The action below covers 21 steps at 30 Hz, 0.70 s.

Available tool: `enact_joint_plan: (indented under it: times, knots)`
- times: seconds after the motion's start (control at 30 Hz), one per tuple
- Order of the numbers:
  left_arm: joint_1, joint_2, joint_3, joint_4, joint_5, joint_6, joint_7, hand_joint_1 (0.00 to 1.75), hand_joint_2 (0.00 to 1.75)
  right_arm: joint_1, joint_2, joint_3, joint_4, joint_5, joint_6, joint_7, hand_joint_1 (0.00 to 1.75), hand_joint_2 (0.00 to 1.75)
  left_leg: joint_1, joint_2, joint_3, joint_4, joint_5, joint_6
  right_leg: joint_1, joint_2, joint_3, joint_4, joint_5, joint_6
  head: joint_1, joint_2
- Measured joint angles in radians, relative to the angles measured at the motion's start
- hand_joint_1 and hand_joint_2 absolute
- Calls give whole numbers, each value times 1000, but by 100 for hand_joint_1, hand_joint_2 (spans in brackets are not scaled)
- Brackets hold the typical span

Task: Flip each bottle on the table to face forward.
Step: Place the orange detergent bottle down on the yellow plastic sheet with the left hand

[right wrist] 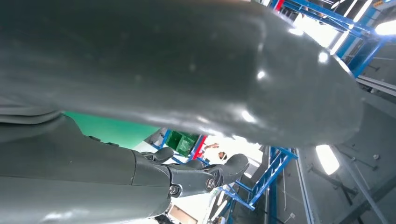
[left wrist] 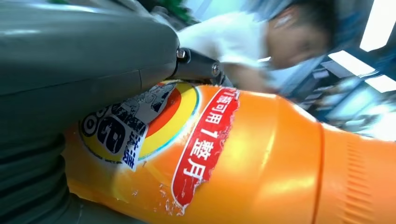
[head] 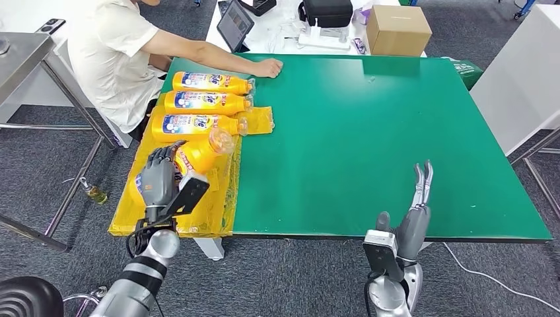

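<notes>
A: The left hand point(head: 157, 178) is seen wrapped around an orange bottle point(head: 198, 154), which is held tilted above the yellow sheet point(head: 211, 211) at the near left of the green table point(head: 370, 132).

B: Three more bottles point(head: 198, 102) are laid in a row beyond it, near a seated person point(head: 119, 53). The right hand point(head: 416, 211) is kept empty, fingers stretched out straight, over the table's near edge.

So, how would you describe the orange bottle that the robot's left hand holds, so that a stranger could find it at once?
Start at the green table and go to the yellow plastic sheet along its left edge, where orange plastic detergent bottles lie in a row. Three bottles lie flat, labels up. The held bottle, nearest the robot, is the only one tilted and gripped by the left hand.
</notes>
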Motion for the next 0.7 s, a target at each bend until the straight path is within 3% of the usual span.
enact_joint_plan:
  times: [0.17, 0.27, 0.5, 0.57, 0.63, 0.67, 0.7]
  knots:
    - [-131, 25, -18, 240, -144, -123, 142, 167, 175, -27, -2, 19, 41, -29, 1, 0, 0, 0, 0, 0, 0, 0, 1, 0, 0, 0, 0, 1, 0, 0, 0, 0]
    - [-191, 33, -23, 340, -132, -222, 150, 175, 175, -40, -6, 23, 70, -48, 1, 0, 0, 0, 0, 0, 0, 0, 1, 0, 0, 0, 0, 1, 0, 0, 0, 0]
    - [-271, 47, -30, 444, -79, -396, 117, 171, 175, -54, -23, 23, 116, -81, 1, 0, 0, 0, 0, -3, 1, 0, 0, -1, 0, -2, 3, 1, -1, 0, 0, 0]
    - [-280, 50, -31, 459, -73, -406, 108, 137, 175, -55, -28, 23, 126, -79, 1, 0, 0, 0, 0, -3, 3, 0, 0, -1, 0, -2, 4, 1, -1, 0, 0, 0]
    - [-282, 53, -32, 468, -69, -417, 92, 79, 175, -55, -30, 23, 134, -76, 1, 0, 0, 0, 0, -3, 5, 0, 0, -1, 0, -2, 6, 1, -1, 0, 0, 0]
    - [-283, 55, -33, 471, -65, -428, 81, 61, 175, -54, -31, 23, 138, -75, 1, 0, 0, 0, 0, -3, 6, 0, 0, -1, 0, -2, 7, 1, -1, 0, 0, 0]
    - [-285, 57, -33, 473, -59, -446, 68, 49, 131, -54, -32, 22, 142, -77, 1, 0, 0, 0, 0, -3, 7, 0, 0, -1, 0, -2, 7, 1, -1, 0, 0, 0]
